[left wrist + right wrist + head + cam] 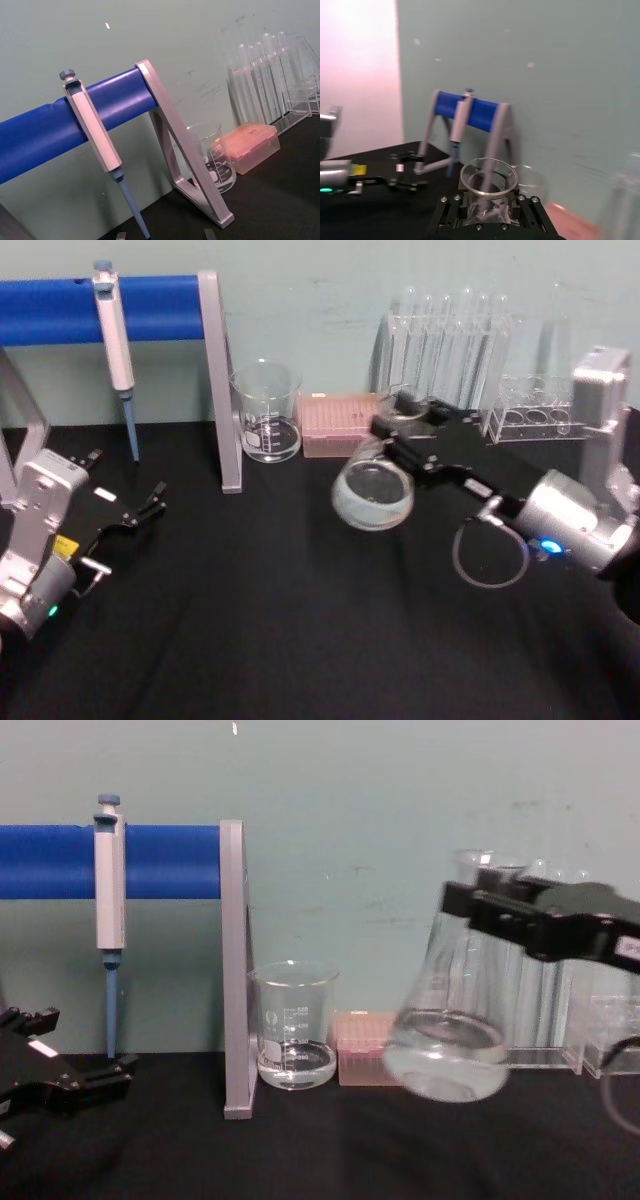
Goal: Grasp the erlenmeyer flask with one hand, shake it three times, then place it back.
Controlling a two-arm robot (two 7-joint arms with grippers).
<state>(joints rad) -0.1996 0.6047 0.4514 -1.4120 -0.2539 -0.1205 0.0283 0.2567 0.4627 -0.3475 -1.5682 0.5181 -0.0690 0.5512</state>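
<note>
The erlenmeyer flask (373, 492) is clear glass with a little liquid in its wide base. It hangs tilted above the black table (280, 630), right of centre. My right gripper (397, 430) is shut on its neck, with the black jaws on either side just below the rim. From the side, the flask (448, 1038) floats clear of the table with the right gripper (476, 906) reaching in from the right. The flask's rim (488, 177) shows just above the right gripper's fingers (451, 207). My left gripper (138, 510) is parked open at the table's left edge, holding nothing.
A glass beaker (268, 412) and a pink tip box (338, 425) stand at the back. A pipette (114, 335) hangs on a blue-barred stand (218, 380). Test tube racks (450, 345) stand behind the flask at the back right.
</note>
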